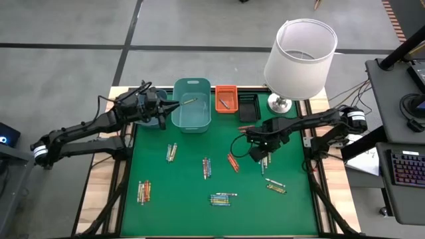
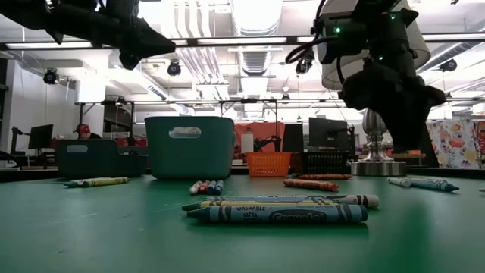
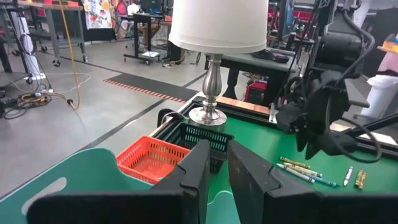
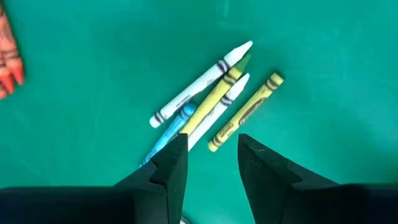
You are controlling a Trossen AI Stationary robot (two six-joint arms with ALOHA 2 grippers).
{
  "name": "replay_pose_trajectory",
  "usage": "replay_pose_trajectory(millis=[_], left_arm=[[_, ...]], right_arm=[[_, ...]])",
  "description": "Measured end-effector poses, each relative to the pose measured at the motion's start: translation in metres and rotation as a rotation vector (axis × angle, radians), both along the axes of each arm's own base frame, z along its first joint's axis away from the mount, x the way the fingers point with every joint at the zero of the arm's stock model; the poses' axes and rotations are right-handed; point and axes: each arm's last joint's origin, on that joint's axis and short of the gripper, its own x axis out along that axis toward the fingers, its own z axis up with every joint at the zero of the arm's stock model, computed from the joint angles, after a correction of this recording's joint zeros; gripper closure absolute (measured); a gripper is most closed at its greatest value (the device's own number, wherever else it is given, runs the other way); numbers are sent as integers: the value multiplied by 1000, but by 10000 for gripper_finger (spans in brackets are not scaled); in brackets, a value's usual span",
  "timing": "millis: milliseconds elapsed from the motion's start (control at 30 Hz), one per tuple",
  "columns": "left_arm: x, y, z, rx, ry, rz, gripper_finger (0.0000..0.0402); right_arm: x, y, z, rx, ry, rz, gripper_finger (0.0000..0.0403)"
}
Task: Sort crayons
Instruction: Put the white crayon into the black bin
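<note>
Green mat: crayons diagonal, parallel.

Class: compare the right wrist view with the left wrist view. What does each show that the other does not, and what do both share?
Only the right wrist view: a close look at a small cluster of crayons, white, yellow-green and blue, below the open right tool. Only the left wrist view: the lamp, orange basket, black basket, teal bin and the left tool. Both share: the green table mat with crayons lying on it.

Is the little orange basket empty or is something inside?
Not empty. The high view shows a thin crayon lying inside the small orange plastic basket.
</note>
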Motion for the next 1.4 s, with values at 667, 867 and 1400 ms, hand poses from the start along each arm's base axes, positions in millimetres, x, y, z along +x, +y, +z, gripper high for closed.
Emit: replay_pose_trajectory(millis=[667,867,1400], left_arm=[[6,4,-5,28,39,22,361],[10,6,-7,2,40,24,361],[12,8,-5,-13,2,28,361]], right_arm=[[-18,99,2,-54,-44,605,315],[-22,115,2,-103,-75,608,321],[-34,122,-30,-95,-124,593,321]])
